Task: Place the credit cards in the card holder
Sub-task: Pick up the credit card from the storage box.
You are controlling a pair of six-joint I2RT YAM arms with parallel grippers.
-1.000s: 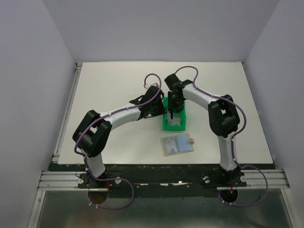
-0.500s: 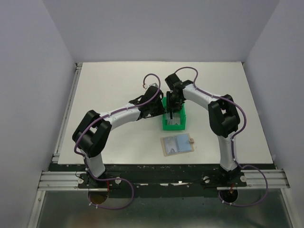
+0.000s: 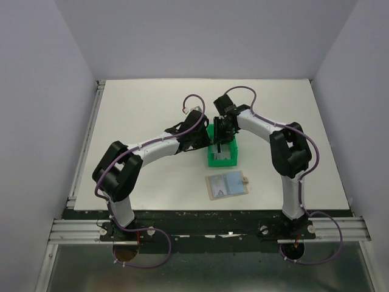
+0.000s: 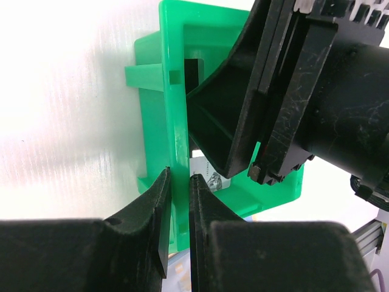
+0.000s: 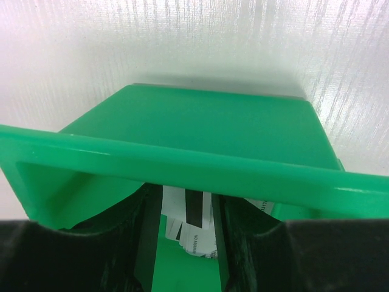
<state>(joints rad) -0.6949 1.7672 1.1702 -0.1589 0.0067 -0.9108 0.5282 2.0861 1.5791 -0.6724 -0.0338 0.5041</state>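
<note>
Several silver-grey credit cards (image 5: 182, 234) lie inside the green bin (image 3: 226, 162). My right gripper (image 5: 182, 204) reaches down into the bin, and a credit card with a dark stripe (image 5: 200, 213) stands between its fingers, not yet gripped. My left gripper (image 4: 180, 182) is shut on the bin's left wall (image 4: 173, 91), one finger on each side; a printed card (image 4: 209, 178) shows just past it. In the top view the left gripper (image 3: 205, 145) and right gripper (image 3: 219, 145) meet at the bin. The card holder (image 3: 228, 184) lies open, tan with pale blue inside, just in front of the bin.
The bin's green rim (image 5: 182, 164) crosses the right wrist view and hides the fingertips. The right gripper's black body (image 4: 273, 109) fills the bin's opening in the left wrist view. White table (image 3: 140, 109) stretches around, with walls on three sides.
The right wrist has shifted slightly over the bin and its jaws have narrowed a little around the striped card. The left arm, bin and card holder have stayed put.
</note>
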